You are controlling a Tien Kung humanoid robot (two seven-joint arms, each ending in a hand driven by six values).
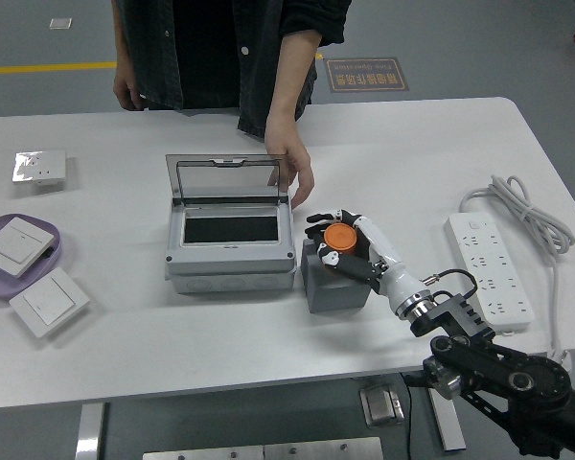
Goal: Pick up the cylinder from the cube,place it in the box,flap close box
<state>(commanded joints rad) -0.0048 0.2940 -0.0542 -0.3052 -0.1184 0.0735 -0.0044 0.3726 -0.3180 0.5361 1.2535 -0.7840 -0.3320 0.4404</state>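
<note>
Partly, the right hand [350, 247] hides the orange cylinder [339, 236].

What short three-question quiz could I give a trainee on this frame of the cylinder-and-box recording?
1. True or false: the clear hinged lid of the grey box stands open.
2. The robot's right hand is closed around which item? A) orange cylinder B) white power strip C) white wall switch
3. What steadies the lid at its right edge?

Key
1. True.
2. A; it sits just above the grey cube.
3. The person's hand, resting against it.
</note>
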